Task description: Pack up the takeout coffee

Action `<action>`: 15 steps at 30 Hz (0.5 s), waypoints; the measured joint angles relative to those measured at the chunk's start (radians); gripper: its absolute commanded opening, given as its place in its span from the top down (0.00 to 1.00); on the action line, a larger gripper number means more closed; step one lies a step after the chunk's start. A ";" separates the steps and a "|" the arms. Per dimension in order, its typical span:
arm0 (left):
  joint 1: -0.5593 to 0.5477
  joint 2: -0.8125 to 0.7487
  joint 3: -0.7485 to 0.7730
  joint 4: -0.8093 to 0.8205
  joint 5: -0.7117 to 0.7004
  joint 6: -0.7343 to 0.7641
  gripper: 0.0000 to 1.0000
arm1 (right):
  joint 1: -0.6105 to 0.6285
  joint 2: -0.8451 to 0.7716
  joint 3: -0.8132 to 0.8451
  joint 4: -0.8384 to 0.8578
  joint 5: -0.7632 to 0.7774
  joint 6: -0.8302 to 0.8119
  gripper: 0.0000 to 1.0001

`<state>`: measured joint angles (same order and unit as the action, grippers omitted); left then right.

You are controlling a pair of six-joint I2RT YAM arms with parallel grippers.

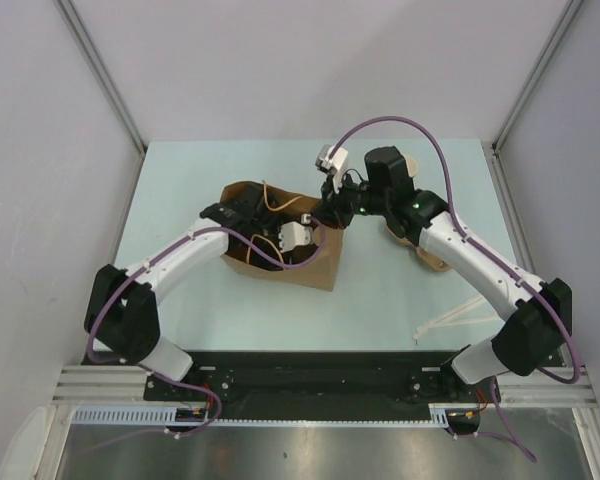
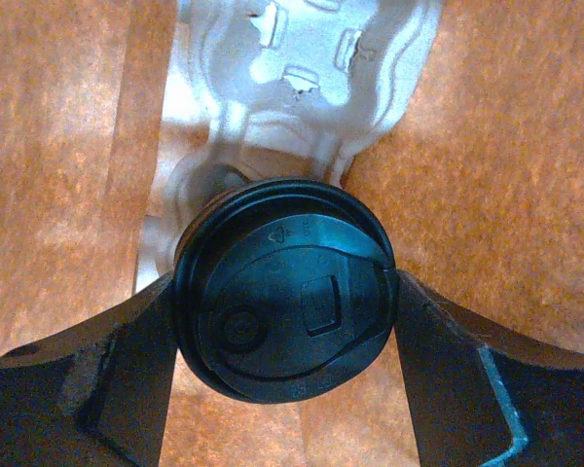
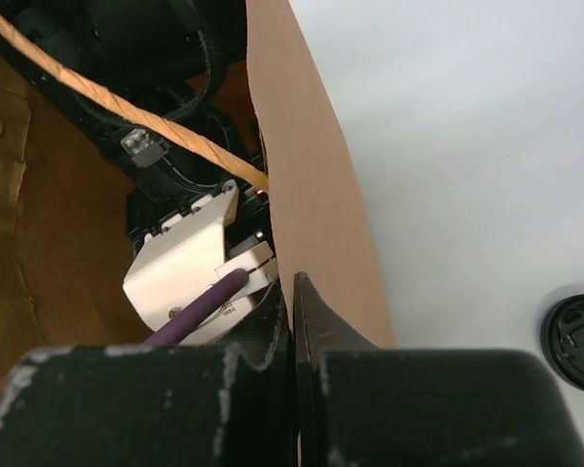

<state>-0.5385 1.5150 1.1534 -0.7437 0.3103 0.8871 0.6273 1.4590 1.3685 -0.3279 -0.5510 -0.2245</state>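
Note:
A brown paper bag [image 1: 315, 265] stands open in the middle of the table. My left gripper [image 1: 242, 212] reaches down into it. In the left wrist view my left gripper [image 2: 284, 326] is shut on a round black lid [image 2: 282, 287], one finger on each side. The lid sits over a hole of a pale moulded-pulp tray [image 2: 302, 68] at the bag's bottom. The tan paper cup is hidden; I cannot tell whether it is under the lid. My right gripper [image 1: 330, 212] [image 3: 294, 292] is shut on the bag's right wall [image 3: 311, 175].
A second black lid [image 3: 576, 342] lies on the table right of the bag. Tan objects [image 1: 435, 262] are partly hidden behind my right arm. White strips [image 1: 450, 322] lie at the front right. A purple cable [image 3: 127, 112] crosses the bag's mouth.

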 measured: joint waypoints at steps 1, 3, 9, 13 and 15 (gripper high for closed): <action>0.005 0.015 0.016 -0.011 0.006 -0.002 0.73 | -0.009 0.011 0.006 0.000 -0.012 0.007 1.00; 0.015 0.046 0.049 -0.034 0.018 -0.003 0.73 | -0.024 0.029 0.016 0.003 -0.024 0.013 1.00; 0.041 0.121 0.128 -0.085 0.055 -0.008 0.73 | -0.056 0.077 0.050 0.001 -0.053 0.027 1.00; 0.045 0.151 0.152 -0.090 0.069 -0.015 0.73 | -0.078 0.118 0.088 -0.019 -0.075 0.049 1.00; 0.046 0.161 0.157 -0.090 0.073 -0.016 0.72 | -0.090 0.142 0.109 -0.024 -0.089 0.061 1.00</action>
<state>-0.4923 1.6764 1.3106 -0.8341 0.3836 0.8711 0.5369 1.6012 1.4773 -0.3519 -0.6399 -0.1635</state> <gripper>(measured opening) 0.813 0.009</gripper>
